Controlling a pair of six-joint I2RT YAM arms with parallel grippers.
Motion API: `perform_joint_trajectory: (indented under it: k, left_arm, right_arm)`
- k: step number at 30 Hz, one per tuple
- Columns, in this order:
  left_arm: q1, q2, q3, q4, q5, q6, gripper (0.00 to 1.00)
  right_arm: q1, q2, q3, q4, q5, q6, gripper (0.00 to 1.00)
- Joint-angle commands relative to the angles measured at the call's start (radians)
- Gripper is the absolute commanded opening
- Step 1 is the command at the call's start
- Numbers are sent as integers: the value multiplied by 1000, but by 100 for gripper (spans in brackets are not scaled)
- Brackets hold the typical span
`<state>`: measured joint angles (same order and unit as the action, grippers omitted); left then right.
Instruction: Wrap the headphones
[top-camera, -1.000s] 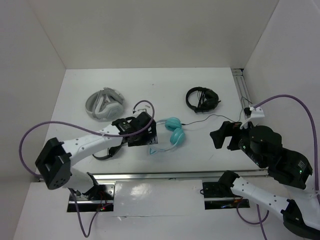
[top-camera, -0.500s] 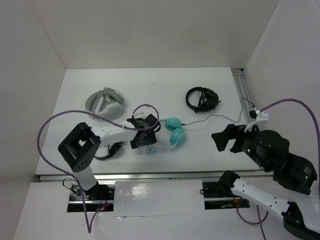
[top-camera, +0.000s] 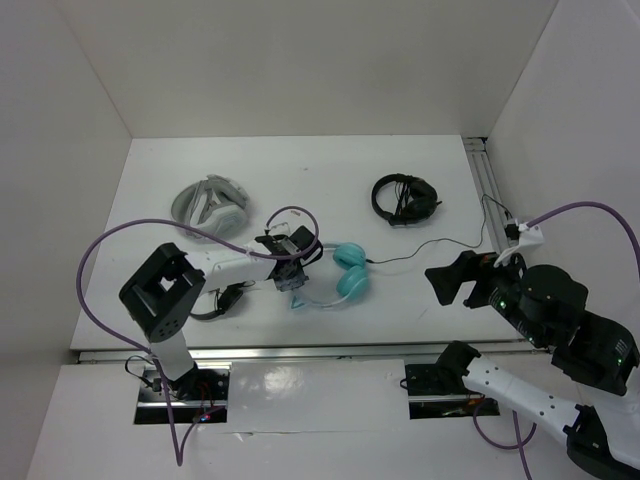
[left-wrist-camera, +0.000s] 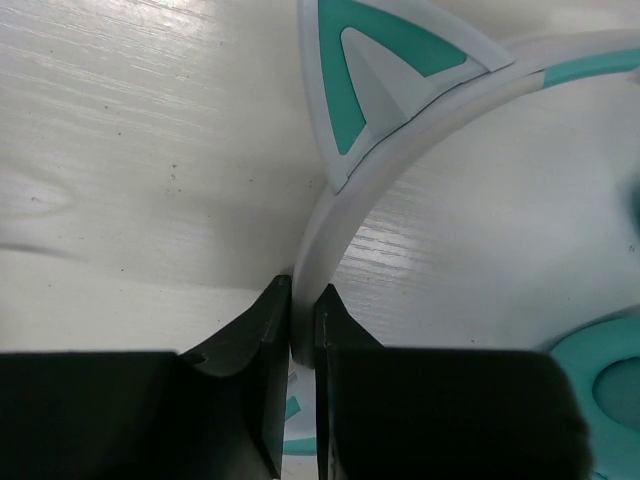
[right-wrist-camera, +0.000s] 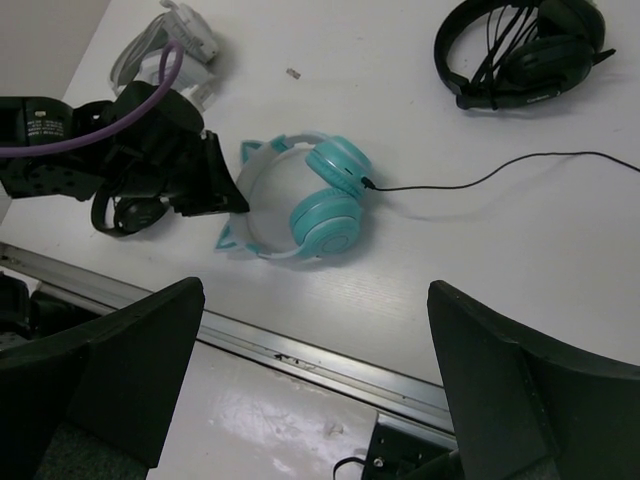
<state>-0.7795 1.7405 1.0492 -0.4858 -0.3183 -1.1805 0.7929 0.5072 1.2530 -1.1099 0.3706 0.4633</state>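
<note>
The teal headphones (top-camera: 348, 272) lie on the table's middle, earcups to the right and the white-and-teal cat-ear headband (left-wrist-camera: 400, 170) curving left. My left gripper (top-camera: 296, 279) is shut on that headband; in the left wrist view its black fingers (left-wrist-camera: 262, 330) pinch the white band below a cat ear. The thin black cable (top-camera: 430, 247) runs right from an earcup toward the table's right edge. In the right wrist view the headphones (right-wrist-camera: 325, 205) lie ahead with the cable (right-wrist-camera: 480, 178) trailing right. My right gripper (top-camera: 448, 280) hovers open at the right, apart from them.
Grey-white folded headphones (top-camera: 210, 208) sit at the back left. Smaller black headphones (top-camera: 404, 196) lie at the back right. Another dark object (top-camera: 215, 300) rests under my left arm. A metal rail (top-camera: 487, 180) runs along the right edge, another along the front.
My left gripper has closed on the headband and the left arm has folded in. The headphones shifted slightly toward the front. The right gripper drifted a little to the right.
</note>
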Motion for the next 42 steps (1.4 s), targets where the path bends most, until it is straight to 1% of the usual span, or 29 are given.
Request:
perform_joint_trajectory:
  k: [1,3,4,5,6,7,9,10,11,12,13,15,17,19,20,21,22,23,25,27,29,30,31,34,35,36,39,42]
  left_arm:
    - [2,48,-6,-17,2,-4,0]
    - [2,48,9,-74,-23,-4,0]
    - [2,38,24,-92,-36,-4,0]
    - [-9,24,38,-114,-53,-4,0]
    - [-21,8,50,-172,-92,-4,0]
    - [-21,-11,63,-207,-114,-16,0]
    - [-52,-85,112,-279,-183,-16,0]
    - [-52,-111,135,-356,-206,-7,0]
    - [-66,-160,188,-400,-229,-7,0]
    - [-81,-183,219,-449,-275,-7,0]
    - [-81,-206,251,-552,-303,-7,0]
    - [-105,-271,349,-655,-365,-7,0]
    - [-106,-317,441,-770,-398,36,0]
    - [-106,-379,500,-844,-441,68,0]
    - [-96,-403,546,-881,-453,126,0]
    - [-96,-458,561,-881,-441,171,0]
    - [-80,-458,577,-881,-426,211,0]
    - [-67,-511,589,-881,-413,281,0]
    - [-9,-559,629,-881,-362,349,0]
    - [61,-616,667,-881,-331,441,0]
    - [106,-644,686,-881,-285,491,0]
    - [147,-653,705,-881,-265,545,0]
    - [166,-665,706,-881,-245,568,0]
    - [166,-683,732,-881,-183,594,0]
    - [181,-684,744,-881,-154,594,0]
    - [181,-684,744,-881,-145,594,0]
    - [220,-684,762,-881,-120,594,0]
    - [244,-684,790,-881,-99,604,0]
  right_arm:
    - [-4,-15,17,64,-47,-3,100]
    - [-4,-28,-18,97,-90,-23,100]
    - [-4,-44,-32,142,-123,-52,100]
    - [-4,-44,-49,168,-215,-72,100]
    - [-4,-70,-84,197,-267,-92,100]
    - [-4,-79,-104,255,-359,-127,100]
    - [-4,-101,-159,307,-409,-149,100]
    - [-4,-101,-174,349,-421,-166,100]
    - [-4,-101,-185,349,-405,-166,100]
    - [-4,-79,-199,349,-383,-166,100]
    - [-4,-66,-199,361,-369,-188,100]
    - [-4,-11,-199,372,-369,-208,100]
    - [-4,34,-172,386,-369,-252,100]
    - [-4,112,-112,386,-339,-277,100]
    - [-4,137,-92,386,-338,-294,100]
    - [-4,183,-55,386,-338,-331,100]
    - [-4,203,-38,386,-349,-331,100]
    - [-4,221,-23,386,-366,-383,100]
    - [-4,249,15,386,-410,-472,100]
    - [-4,249,16,432,-459,-495,100]
    - [-4,226,-10,511,-481,-486,100]
    - [-4,226,-23,539,-519,-486,100]
    - [-4,226,-36,562,-536,-486,100]
    - [-4,266,-73,627,-584,-477,100]
    - [-4,289,-93,646,-601,-477,100]
    - [-4,289,-108,701,-617,-477,98]
    - [-4,327,-176,821,-693,-468,98]
    - [-4,379,-213,874,-743,-459,95]
